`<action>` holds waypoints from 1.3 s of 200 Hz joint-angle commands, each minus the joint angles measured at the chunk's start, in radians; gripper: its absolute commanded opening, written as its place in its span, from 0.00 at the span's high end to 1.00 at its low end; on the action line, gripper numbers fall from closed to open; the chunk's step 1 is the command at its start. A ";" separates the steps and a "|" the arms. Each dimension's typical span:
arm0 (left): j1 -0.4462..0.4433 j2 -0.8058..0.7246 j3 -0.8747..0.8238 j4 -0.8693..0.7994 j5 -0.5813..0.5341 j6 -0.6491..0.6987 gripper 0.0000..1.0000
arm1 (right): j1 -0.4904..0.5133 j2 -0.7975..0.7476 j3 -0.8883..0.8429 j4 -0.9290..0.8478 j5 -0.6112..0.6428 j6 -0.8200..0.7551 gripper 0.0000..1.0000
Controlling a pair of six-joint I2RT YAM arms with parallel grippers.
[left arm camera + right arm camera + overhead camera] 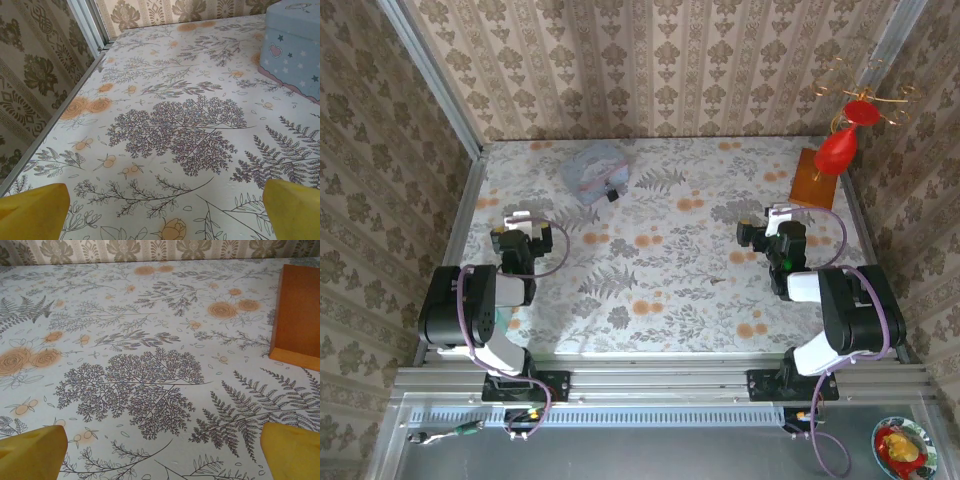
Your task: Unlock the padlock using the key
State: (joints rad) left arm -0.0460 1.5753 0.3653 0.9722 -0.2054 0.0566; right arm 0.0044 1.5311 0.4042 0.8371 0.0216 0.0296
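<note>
Left end effector [516, 220] is hanging with its yellow fingers [32, 212] spread wide and pinching nothing, and the right end effector [777, 214] is doing the same, its fingers [290, 452] gaping over bare floral desk [670, 290]. From above, the padlock [613, 195] is lying on the desk touching the near right corner of the blue-grey tin [592, 170], well ahead of the left arm and toward the middle. The left wrist cam is catching just the tin's starry side at upper right, plus the metal rail [55, 117] running along the left wall. The right wrist cam is picking up an orange block [300, 310] close on its right. Lots of open desk is sitting between both arms.
</note>
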 commanded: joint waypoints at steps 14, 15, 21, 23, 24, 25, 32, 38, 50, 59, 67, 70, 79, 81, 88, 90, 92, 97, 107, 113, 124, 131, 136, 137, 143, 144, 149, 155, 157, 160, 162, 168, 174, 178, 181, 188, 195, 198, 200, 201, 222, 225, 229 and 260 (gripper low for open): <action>-0.005 -0.013 0.003 0.004 -0.003 -0.014 0.00 | 0.005 -0.003 0.010 0.001 0.018 0.001 0.00; -0.005 -0.013 0.003 0.003 -0.003 -0.014 0.00 | 0.005 -0.003 0.011 0.000 0.018 0.001 0.00; -0.005 -0.014 0.003 0.004 -0.004 -0.014 0.00 | 0.005 -0.003 0.010 0.000 0.018 0.001 0.00; -0.005 -0.014 0.003 0.005 -0.003 -0.014 0.00 | 0.005 -0.003 0.010 0.000 0.018 0.001 0.00; -0.005 -0.013 0.003 0.004 -0.003 -0.014 0.00 | 0.005 -0.004 0.010 0.000 0.018 0.001 0.00; -0.005 -0.013 0.003 0.004 -0.004 -0.014 0.00 | 0.005 -0.004 0.010 0.000 0.018 0.001 0.00; -0.003 -0.014 0.003 0.004 -0.003 -0.014 0.00 | 0.005 -0.003 0.010 0.000 0.018 0.001 0.00; -0.005 -0.014 0.003 0.004 -0.004 -0.014 0.00 | 0.005 -0.003 0.010 0.000 0.018 0.001 0.00; -0.005 -0.014 0.003 0.003 -0.005 -0.014 0.00 | 0.005 -0.003 0.010 0.000 0.018 0.001 0.00; -0.005 -0.014 0.002 0.003 -0.005 -0.014 0.00 | 0.005 -0.003 0.009 0.000 0.018 0.001 0.00; -0.005 -0.013 0.003 0.002 -0.004 -0.015 0.00 | 0.004 -0.003 0.009 0.000 0.018 0.001 0.00; -0.005 -0.014 0.003 0.003 -0.004 -0.014 0.00 | 0.004 -0.003 0.009 0.000 0.018 0.001 0.00; -0.004 -0.014 0.003 0.002 -0.004 -0.014 0.00 | 0.004 -0.004 0.010 0.000 0.018 0.001 0.00; -0.004 -0.014 0.003 0.003 -0.004 -0.015 0.00 | 0.005 -0.003 0.009 0.000 0.018 0.001 0.00; -0.004 -0.014 0.003 0.002 -0.005 -0.014 0.00 | 0.004 -0.003 0.009 0.000 0.018 0.001 0.00; -0.005 -0.014 0.004 0.002 -0.005 -0.014 0.00 | 0.003 -0.003 0.010 0.000 0.018 0.000 0.00; -0.005 -0.014 0.004 0.002 -0.005 -0.014 0.00 | 0.004 -0.003 0.009 0.000 0.018 0.001 0.00; -0.005 -0.014 0.003 0.002 -0.005 -0.014 0.00 | 0.005 -0.003 0.009 0.000 0.018 0.001 0.00; -0.004 -0.014 0.003 0.002 -0.005 -0.015 0.00 | 0.004 -0.003 0.009 0.000 0.017 0.001 0.00; -0.005 -0.014 0.003 0.003 -0.005 -0.014 0.00 | 0.004 -0.003 0.010 0.000 0.018 0.001 0.00; -0.005 -0.014 0.003 0.003 -0.005 -0.014 0.00 | 0.005 -0.003 0.010 0.000 0.018 0.001 0.00; -0.005 -0.014 0.003 0.003 -0.005 -0.014 0.00 | 0.005 -0.003 0.010 0.000 0.018 0.000 0.00; -0.005 -0.013 0.002 0.002 -0.005 -0.015 0.00 | 0.004 -0.003 0.009 0.000 0.018 0.001 0.00; -0.005 -0.014 0.003 0.002 -0.006 -0.015 0.00 | 0.004 -0.003 0.009 0.000 0.018 0.001 0.00; -0.004 -0.012 0.003 0.003 -0.005 -0.014 0.00 | 0.004 -0.003 0.009 0.000 0.018 0.001 0.00; -0.003 -0.012 0.003 0.003 -0.005 -0.014 0.00 | 0.005 -0.003 0.009 0.000 0.018 0.001 0.00; -0.004 -0.013 0.003 0.004 -0.006 -0.014 0.00 | 0.004 -0.003 0.009 0.000 0.018 0.001 0.00; -0.004 -0.013 0.003 0.004 -0.005 -0.015 0.00 | 0.005 -0.003 0.009 0.001 0.018 0.001 0.00; -0.005 -0.013 0.003 0.003 -0.005 -0.014 0.00 | 0.005 -0.002 0.009 0.001 0.018 0.001 0.00; -0.004 -0.014 0.002 0.005 -0.005 -0.014 0.00 | 0.005 -0.003 0.008 0.002 0.018 0.001 0.00; -0.004 -0.014 0.001 0.006 -0.005 -0.014 0.00 | 0.005 -0.003 0.008 0.002 0.018 0.001 0.00; -0.007 -0.015 0.000 0.008 -0.006 -0.010 0.00 | 0.005 -0.005 0.008 0.002 0.018 0.001 0.00; -0.011 -0.019 0.000 0.007 -0.004 -0.005 0.00 | 0.005 -0.005 0.009 0.002 0.020 0.001 0.00; -0.015 -0.023 -0.002 0.007 -0.003 0.001 0.00 | 0.005 -0.005 0.010 0.002 0.019 0.001 0.00; -0.017 -0.026 -0.003 0.007 -0.002 0.004 0.00 | 0.005 -0.005 0.009 0.002 0.019 0.001 0.00; -0.024 -0.035 -0.005 0.005 -0.002 0.013 0.00 | 0.005 -0.005 0.009 0.002 0.020 0.001 0.00; -0.029 -0.041 -0.008 0.004 -0.003 0.017 0.00 | 0.005 -0.005 0.009 0.002 0.020 0.001 0.00; -0.031 -0.042 -0.009 0.006 -0.004 0.018 0.00 | 0.005 -0.005 0.009 0.002 0.020 0.000 0.00; -0.031 -0.044 -0.010 0.008 -0.004 0.018 0.00 | 0.005 -0.005 0.008 0.002 0.020 0.000 0.00; -0.031 -0.044 -0.011 0.009 -0.005 0.018 0.00 | 0.005 -0.005 0.008 0.003 0.020 0.001 0.00; -0.044 -0.063 -0.033 0.039 -0.047 0.024 0.00 | 0.006 -0.005 0.007 0.005 0.023 0.000 0.00; -0.046 -0.071 -0.034 0.037 -0.052 0.025 0.00 | 0.006 -0.005 0.006 0.006 0.023 -0.002 0.00; -0.050 -0.082 -0.035 0.029 -0.059 0.026 0.00 | 0.008 -0.006 0.004 0.009 0.021 -0.003 0.00; -0.111 -0.222 -0.040 -0.057 -0.141 0.080 0.00 | 0.048 -0.061 -0.029 0.027 0.037 -0.050 0.00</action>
State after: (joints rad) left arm -0.1123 1.4658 0.3336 0.9569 -0.2584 0.0807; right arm 0.0185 1.5280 0.4015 0.8387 0.0250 0.0235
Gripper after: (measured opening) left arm 0.999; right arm 0.999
